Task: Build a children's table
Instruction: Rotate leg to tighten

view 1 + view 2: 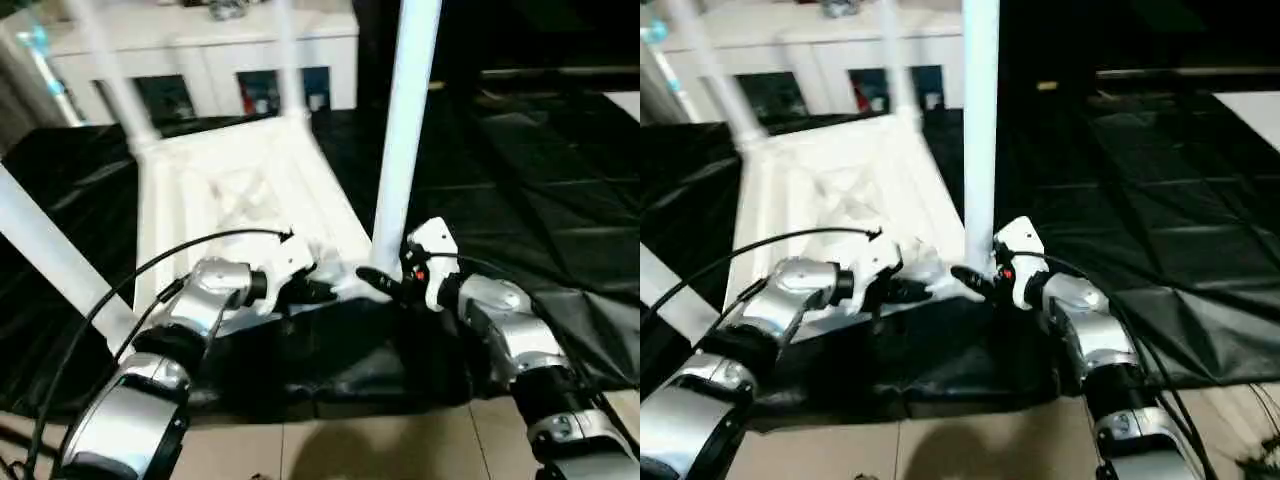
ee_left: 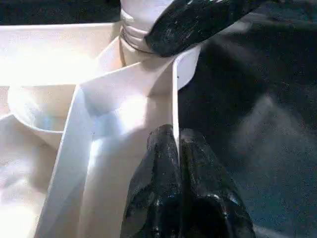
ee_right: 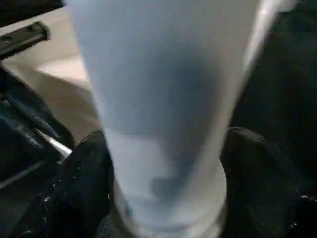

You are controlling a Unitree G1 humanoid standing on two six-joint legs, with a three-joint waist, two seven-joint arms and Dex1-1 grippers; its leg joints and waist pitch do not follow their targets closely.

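The white table top [image 1: 240,190] lies upside down on the black-covered work table. Legs rise from its corner sockets: two at the far corners [image 1: 112,80] [image 1: 287,60], one at the near left [image 1: 55,255]. The near right leg [image 1: 405,120] stands upright in its socket. My right gripper [image 1: 378,280] is shut on this leg's base; both fingers [image 3: 84,188] press the tube [image 3: 163,99] from either side. My left gripper [image 1: 318,292] is shut on the top's thin near rim [image 2: 174,99], beside that socket, its fingers [image 2: 163,163] pinched on the wall.
A white glass-door cabinet [image 1: 200,60] stands behind the work table. The black cover [image 1: 520,180] spreads wrinkled to the right and hangs over the near edge [image 1: 340,370]. Pale floor tiles [image 1: 380,445] lie below. A black cable [image 1: 120,290] loops over my left forearm.
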